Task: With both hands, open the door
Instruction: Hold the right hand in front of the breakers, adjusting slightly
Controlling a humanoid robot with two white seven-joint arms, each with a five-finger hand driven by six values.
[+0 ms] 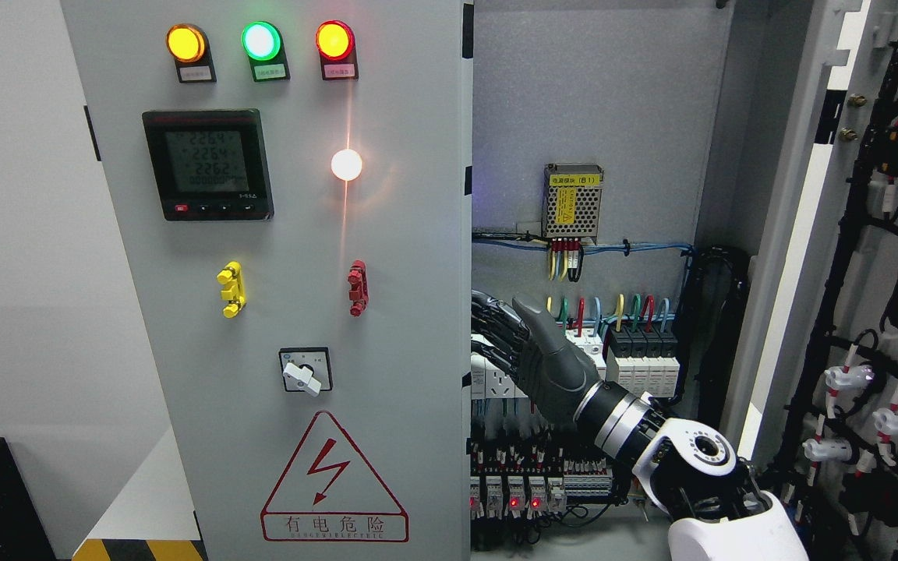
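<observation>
Grey cabinet door (301, 312) fills frame left, bearing lamps, meter, switches. Right hand (535, 354) at door's right edge, fingers extended, reaching behind that edge, thumb up. Wiring compartment (597, 195) exposed right of door.

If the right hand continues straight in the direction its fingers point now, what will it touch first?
Most likely the inner edge of the left door. The right hand points left and slightly up, its fingers already at that edge. Depth is unclear, so they may pass behind it instead.
</observation>
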